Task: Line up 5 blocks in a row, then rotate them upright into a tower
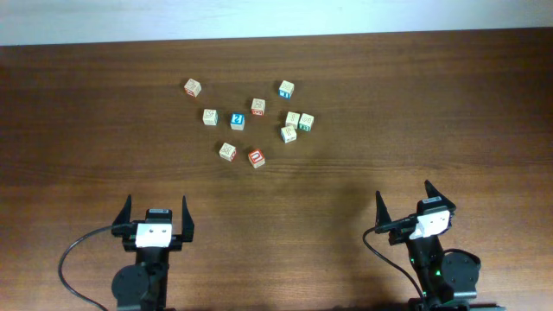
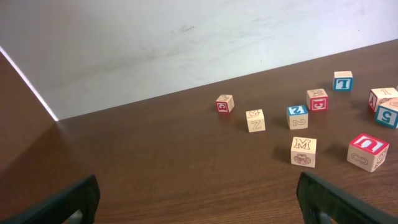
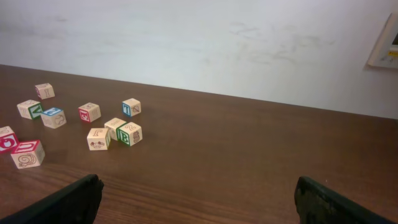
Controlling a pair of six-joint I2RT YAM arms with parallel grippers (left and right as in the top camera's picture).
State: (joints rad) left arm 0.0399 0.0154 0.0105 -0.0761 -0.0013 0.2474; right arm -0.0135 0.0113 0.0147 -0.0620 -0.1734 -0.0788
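Several small wooden alphabet blocks lie scattered at the far middle of the table. Nearest is a red-faced block point(image 1: 257, 157) point(image 2: 368, 151) point(image 3: 27, 153), with a plain tan block point(image 1: 227, 152) point(image 2: 303, 151) to its left. A green-lettered block point(image 1: 306, 122) point(image 3: 129, 134) sits in the right clump beside a tan block point(image 1: 289, 133) point(image 3: 98, 138). Another tan block point(image 1: 210, 116) point(image 2: 255, 120) lies further left. My left gripper point(image 1: 155, 203) point(image 2: 196, 205) and right gripper point(image 1: 404, 192) point(image 3: 199, 205) are both open and empty, near the front edge, well short of the blocks.
Two blue-faced cubes point(image 1: 237, 121) point(image 1: 286, 88) sit among the blocks, along with red-lettered cubes point(image 1: 193, 87) point(image 1: 258, 106). The table's far edge meets a white wall point(image 3: 249, 43). Bare wood point(image 1: 285, 207) lies between the grippers and the cluster.
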